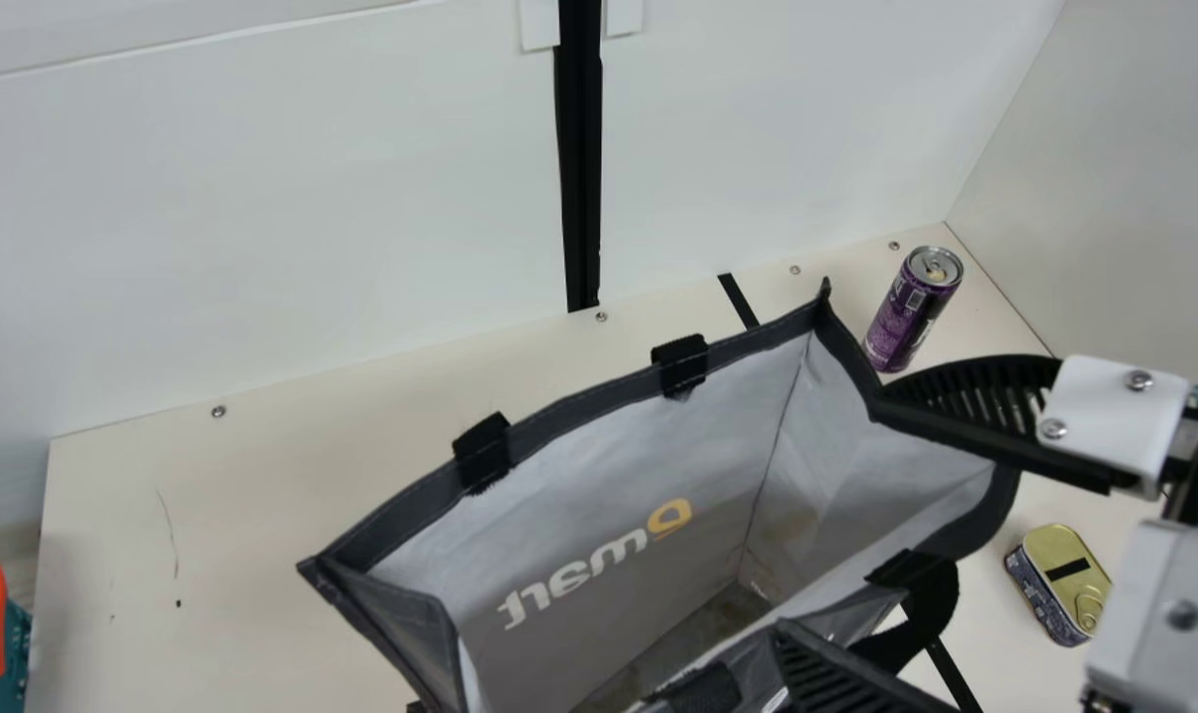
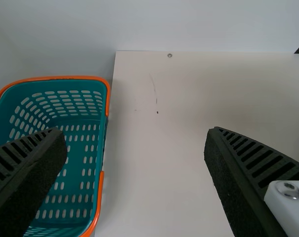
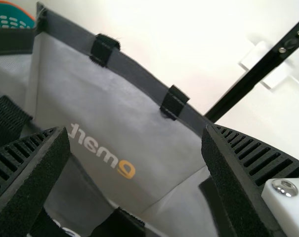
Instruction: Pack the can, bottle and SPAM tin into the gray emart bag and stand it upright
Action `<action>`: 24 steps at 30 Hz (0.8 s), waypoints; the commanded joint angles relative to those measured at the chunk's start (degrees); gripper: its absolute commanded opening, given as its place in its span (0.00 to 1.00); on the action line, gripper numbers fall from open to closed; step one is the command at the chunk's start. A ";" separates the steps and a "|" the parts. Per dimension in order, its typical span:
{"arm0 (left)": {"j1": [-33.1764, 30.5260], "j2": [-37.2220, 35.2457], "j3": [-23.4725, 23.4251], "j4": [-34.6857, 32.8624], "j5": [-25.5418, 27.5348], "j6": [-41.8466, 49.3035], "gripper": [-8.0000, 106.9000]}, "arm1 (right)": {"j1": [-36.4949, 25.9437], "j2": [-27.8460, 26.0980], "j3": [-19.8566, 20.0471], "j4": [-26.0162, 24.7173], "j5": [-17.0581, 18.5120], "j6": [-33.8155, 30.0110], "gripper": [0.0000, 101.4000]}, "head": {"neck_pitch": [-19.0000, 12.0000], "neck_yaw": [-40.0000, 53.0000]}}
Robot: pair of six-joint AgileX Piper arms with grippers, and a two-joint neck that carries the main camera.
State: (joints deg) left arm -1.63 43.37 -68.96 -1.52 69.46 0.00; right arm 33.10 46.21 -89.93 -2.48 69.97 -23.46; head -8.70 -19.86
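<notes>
Can (image 1: 913, 309), far right, and SPAM tin (image 1: 1046, 551), near right, need packing; bag (image 1: 599, 465) already upright; left jaws wide, right jaws wide at its rim.

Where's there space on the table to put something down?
The big free patch of table is between the teal basket and gray bag. A thinner strip runs behind the bag, by the back wall. It's crowded on the right: can, tin and right gripper.

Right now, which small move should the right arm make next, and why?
Probably lift the right gripper clear of the gray bag, toward the purple can. The gripper is open, the bag's mouth gapes wide, and the can stands outside, near its back right corner.
</notes>
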 commanded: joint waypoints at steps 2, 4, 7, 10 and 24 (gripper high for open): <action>0.00 0.00 0.00 0.00 0.00 0.00 0.85 | 0.38 0.19 -1.44 -1.25 -0.07 1.93 0.94 | -1.30 -0.14; 0.00 0.00 0.00 0.00 0.00 0.00 0.85 | 0.52 0.34 -2.26 -2.10 -0.07 2.93 0.94 | -1.30 -0.14; 0.00 0.00 0.00 0.00 0.00 0.00 0.85 | 0.40 0.69 -3.34 -3.11 -0.07 4.20 0.94 | -1.30 -0.14; 0.00 0.00 0.00 0.00 0.00 0.00 0.85 | 0.26 1.13 -4.26 -4.23 -0.07 5.41 0.94 | -1.30 -0.14; 0.00 0.00 0.00 0.00 0.00 0.00 0.85 | -2.72 3.36 -7.32 -6.29 -0.07 7.77 0.94 | -1.30 -0.14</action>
State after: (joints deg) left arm -1.63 43.37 -68.96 -1.52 69.46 0.00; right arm 30.60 49.44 -97.06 -8.69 69.97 -15.71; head -8.70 -19.95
